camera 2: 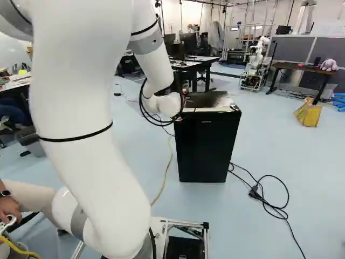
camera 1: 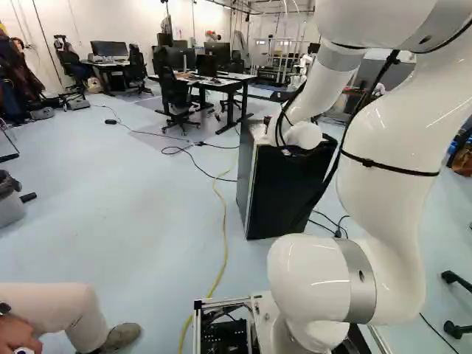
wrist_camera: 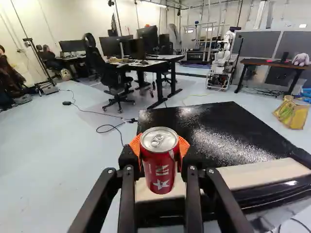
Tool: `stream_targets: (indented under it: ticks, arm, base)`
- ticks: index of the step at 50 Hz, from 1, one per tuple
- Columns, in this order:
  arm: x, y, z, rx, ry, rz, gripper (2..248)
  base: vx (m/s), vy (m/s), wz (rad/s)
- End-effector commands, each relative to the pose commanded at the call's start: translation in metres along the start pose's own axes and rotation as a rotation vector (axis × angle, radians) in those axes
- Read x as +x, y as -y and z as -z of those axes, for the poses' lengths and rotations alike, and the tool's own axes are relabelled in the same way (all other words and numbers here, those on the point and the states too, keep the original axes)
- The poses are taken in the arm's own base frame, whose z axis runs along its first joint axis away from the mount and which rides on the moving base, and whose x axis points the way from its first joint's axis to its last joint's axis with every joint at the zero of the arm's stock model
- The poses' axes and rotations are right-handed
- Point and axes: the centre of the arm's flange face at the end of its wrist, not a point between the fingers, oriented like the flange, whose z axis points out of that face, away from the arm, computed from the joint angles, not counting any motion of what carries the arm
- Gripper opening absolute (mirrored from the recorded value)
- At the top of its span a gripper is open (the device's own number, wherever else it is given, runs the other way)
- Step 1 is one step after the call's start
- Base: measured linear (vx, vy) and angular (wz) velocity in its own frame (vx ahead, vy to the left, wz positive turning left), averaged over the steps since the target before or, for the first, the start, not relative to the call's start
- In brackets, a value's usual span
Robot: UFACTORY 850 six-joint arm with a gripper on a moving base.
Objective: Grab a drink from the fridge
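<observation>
Black two-fingered gripper (camera 2: pixel 185 96), at the end of the white arm, pinching a shiny red drinks can (wrist_camera: pixel 159 158) with a silver lid, white lettering and a white star. The fingers stand apart by the can's width, and their orange ribbed pads (wrist_camera: pixel 136 146) press on it from two opposite sides. The can is upright between the fingertips, its lid and pull tab showing above the grip.

The can, the drink of the task, is therefore in the hand itself. Under and just ahead of the hand is a small black box-shaped fridge (camera 2: pixel 207 145), its glossy black top marked with pale speckles and edged at the front by a cream strip (wrist_camera: pixel 262 174). The hand is at the top front edge of this fridge; whether the can's base touches it cannot be told.

Well ahead of the hand, beyond the fridge, are a black wheeled office chair (wrist_camera: pixel 114 80) and a white-topped desk with black legs (wrist_camera: pixel 158 66) bearing dark monitors (wrist_camera: pixel 147 41). Also far ahead are another robot (wrist_camera: pixel 223 58), white, and a brown-topped table (wrist_camera: pixel 272 63) with a pink plush toy (wrist_camera: pixel 301 59) on it. A yellow bag (wrist_camera: pixel 291 113) lies on the pale blue floor (wrist_camera: pixel 53 165), nearer the hand than that table
</observation>
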Motion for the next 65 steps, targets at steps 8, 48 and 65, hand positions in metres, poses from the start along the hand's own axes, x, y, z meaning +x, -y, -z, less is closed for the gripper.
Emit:
stream_targets:
  ticks: [8, 48, 65]
  arm:
    - [-0.011, 0.018, 0.027, 0.006, 0.015, 0.007, 95]
    - [-0.069, 0.067, 0.138, 0.027, 0.078, 0.044, 95]
    - [-0.088, 0.074, 0.167, 0.032, 0.096, 0.056, 95]
  base:
    - [0.000, 0.000, 0.000]
    - [0.000, 0.000, 0.000]
    - [0.000, 0.000, 0.000]
